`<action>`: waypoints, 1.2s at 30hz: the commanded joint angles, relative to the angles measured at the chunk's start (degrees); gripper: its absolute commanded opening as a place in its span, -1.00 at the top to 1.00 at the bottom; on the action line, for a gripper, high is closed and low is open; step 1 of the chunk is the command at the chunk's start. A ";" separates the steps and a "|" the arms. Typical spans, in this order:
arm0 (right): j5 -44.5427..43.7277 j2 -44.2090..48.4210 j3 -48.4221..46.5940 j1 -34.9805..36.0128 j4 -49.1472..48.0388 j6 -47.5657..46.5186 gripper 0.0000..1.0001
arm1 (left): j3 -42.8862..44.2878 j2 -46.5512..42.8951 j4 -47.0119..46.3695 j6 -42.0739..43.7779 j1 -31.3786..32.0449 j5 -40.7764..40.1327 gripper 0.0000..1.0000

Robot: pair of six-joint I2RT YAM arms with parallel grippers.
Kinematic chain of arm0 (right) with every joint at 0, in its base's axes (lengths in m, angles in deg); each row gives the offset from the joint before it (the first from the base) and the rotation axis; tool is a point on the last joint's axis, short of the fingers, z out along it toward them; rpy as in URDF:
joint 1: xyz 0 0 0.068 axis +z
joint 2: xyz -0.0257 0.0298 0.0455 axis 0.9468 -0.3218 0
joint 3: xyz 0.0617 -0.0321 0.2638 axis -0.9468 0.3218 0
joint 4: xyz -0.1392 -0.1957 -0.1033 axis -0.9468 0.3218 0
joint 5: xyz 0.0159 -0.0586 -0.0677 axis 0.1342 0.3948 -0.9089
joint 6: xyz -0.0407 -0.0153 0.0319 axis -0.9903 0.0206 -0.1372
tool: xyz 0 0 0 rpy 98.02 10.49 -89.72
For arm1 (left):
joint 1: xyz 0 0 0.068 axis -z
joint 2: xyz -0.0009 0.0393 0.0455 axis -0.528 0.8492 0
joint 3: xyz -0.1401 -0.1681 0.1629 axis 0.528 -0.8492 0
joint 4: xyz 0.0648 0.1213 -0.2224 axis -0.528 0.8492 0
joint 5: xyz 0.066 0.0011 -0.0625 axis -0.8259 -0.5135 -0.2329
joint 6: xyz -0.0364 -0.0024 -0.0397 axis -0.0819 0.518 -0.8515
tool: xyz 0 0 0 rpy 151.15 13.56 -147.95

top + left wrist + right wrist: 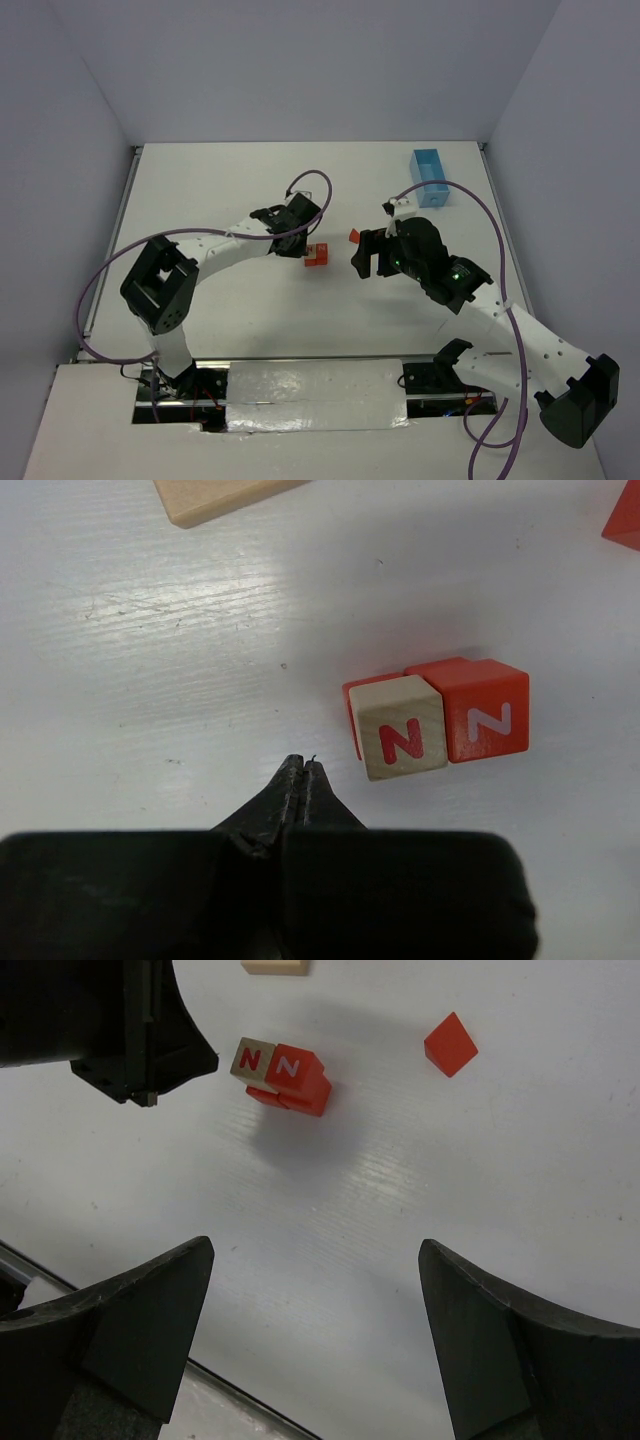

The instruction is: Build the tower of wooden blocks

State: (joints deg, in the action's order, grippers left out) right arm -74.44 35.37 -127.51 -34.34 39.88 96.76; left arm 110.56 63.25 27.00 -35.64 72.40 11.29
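A small cluster of wooden blocks [316, 255] stands mid-table. In the left wrist view a tan cube with a red N [402, 740] and a red cube with a white N [485, 710] sit side by side on top of red blocks. A loose red roof-shaped block [451, 1044] lies apart to their right, also in the top view [354, 236]. My left gripper [302, 765] is shut and empty, its tip just left of the cluster [303, 248]. My right gripper [315, 1260] is open and empty, right of the cluster [368, 262].
A flat tan block [215, 495] lies beyond the left gripper, also at the top edge of the right wrist view [276, 966]. A light-blue tray [430, 178] stands at the back right. The table's near edge [120, 1320] shows at the lower left of the right wrist view.
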 commanded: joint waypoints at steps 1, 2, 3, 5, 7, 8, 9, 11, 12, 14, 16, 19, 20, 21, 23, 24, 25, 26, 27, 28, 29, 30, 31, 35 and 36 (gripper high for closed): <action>-0.12 -0.13 -0.25 0.29 -2.89 -0.79 -0.82 | -0.48 0.68 -2.54 -2.04 -0.37 1.52 1.00; -0.12 -0.22 -0.25 0.38 -2.89 -0.87 -0.82 | -0.66 0.59 -2.54 -2.74 -0.37 1.09 1.00; -0.03 -0.22 -0.25 0.38 -2.89 -0.87 -0.81 | -1.35 0.33 -2.98 -2.84 -0.63 1.17 1.00; 0.14 -0.22 -0.25 0.30 -2.97 -0.96 -0.81 | -2.41 -0.20 -4.73 -2.92 -0.89 2.13 1.00; 0.15 -0.31 -0.25 0.38 -2.97 -0.96 -0.82 | -3.47 -0.11 -6.05 -2.75 -1.51 3.45 1.00; 0.15 -0.31 -0.25 0.38 -2.89 -0.96 -0.82 | -3.64 0.50 -6.41 -2.92 -1.86 4.06 1.00; 0.15 -0.22 -0.25 0.38 -2.89 -0.96 -0.82 | -3.47 1.03 -6.41 -3.01 -1.95 4.16 1.00; 0.32 -0.22 -0.17 0.38 -2.97 -0.96 -0.81 | -3.03 2.08 -6.15 -3.19 -2.04 3.98 1.00; 0.32 -0.14 -0.25 0.38 -2.97 -1.05 -0.81 | -3.12 2.35 -6.50 -3.19 -2.04 4.07 1.00; 0.23 -0.22 -0.25 0.38 -2.89 -0.96 -0.82 | -3.21 2.61 -6.94 -3.71 -2.12 4.07 1.00; 0.32 -0.22 -0.25 0.38 -3.06 -1.05 -0.82 | -3.38 2.70 -7.55 -3.45 -2.21 4.42 1.00; 0.41 -0.22 -0.25 0.38 -3.06 -1.05 -0.82 | -3.38 3.31 -8.52 -3.36 -2.30 5.56 1.00; 0.32 -0.22 -0.25 0.38 -3.06 -1.05 -0.82 | -3.47 3.49 -8.69 -3.45 -2.30 5.74 1.00; 0.32 -0.22 -0.17 0.30 -3.06 -0.96 -0.82 | -3.47 3.67 -8.96 -3.37 -2.30 6.35 1.00; 0.32 -0.13 -0.16 0.47 -3.06 -0.96 -0.82 | -3.73 4.02 -9.57 -3.63 -2.39 6.53 1.00; 0.32 -0.13 -0.16 0.47 -3.06 -0.96 -0.82 | -3.91 4.02 -9.92 -3.54 -2.39 7.05 1.00; 0.32 -0.13 -0.16 0.38 -3.06 -1.05 -0.82 | -4.00 4.02 -10.27 -3.63 -2.39 7.15 1.00; 0.41 -0.22 -0.08 0.47 -3.06 -1.05 -0.82 | -3.91 4.02 -10.28 -3.54 -2.39 7.23 1.00; 0.50 -0.22 -0.16 0.47 -3.06 -1.05 -0.82 | -3.82 4.19 -10.10 -3.54 -2.39 7.15 1.00; 0.50 -0.22 -0.16 0.56 -3.06 -0.96 -0.82 | -3.65 4.28 -9.93 -3.54 -2.39 7.15 1.00; 0.32 -0.14 -0.16 0.47 -3.06 -0.96 -0.82 | -3.65 4.20 -9.84 -3.54 -2.39 7.06 1.00; 0.32 -0.13 -0.08 0.47 -3.06 -1.05 -0.82 | -3.73 4.20 -9.93 -3.54 -2.39 7.06 1.00; 0.32 -0.05 -0.16 0.47 -3.15 -0.96 -0.81 | -3.73 4.20 -10.19 -3.45 -2.39 7.23 1.00; 0.32 -0.13 -0.08 0.47 -3.06 -0.96 -0.81 | -3.65 4.28 -10.19 -3.45 -2.39 7.59 1.00; 0.32 -0.13 -0.08 0.47 -3.06 -0.96 -0.81 | -3.56 4.37 -10.19 -3.37 -2.39 7.59 1.00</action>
State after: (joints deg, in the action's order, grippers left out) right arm -74.40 35.15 -127.51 -34.23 39.86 96.70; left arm 106.95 67.08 18.21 -37.84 70.26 18.15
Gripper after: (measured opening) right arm 0.907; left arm 0.022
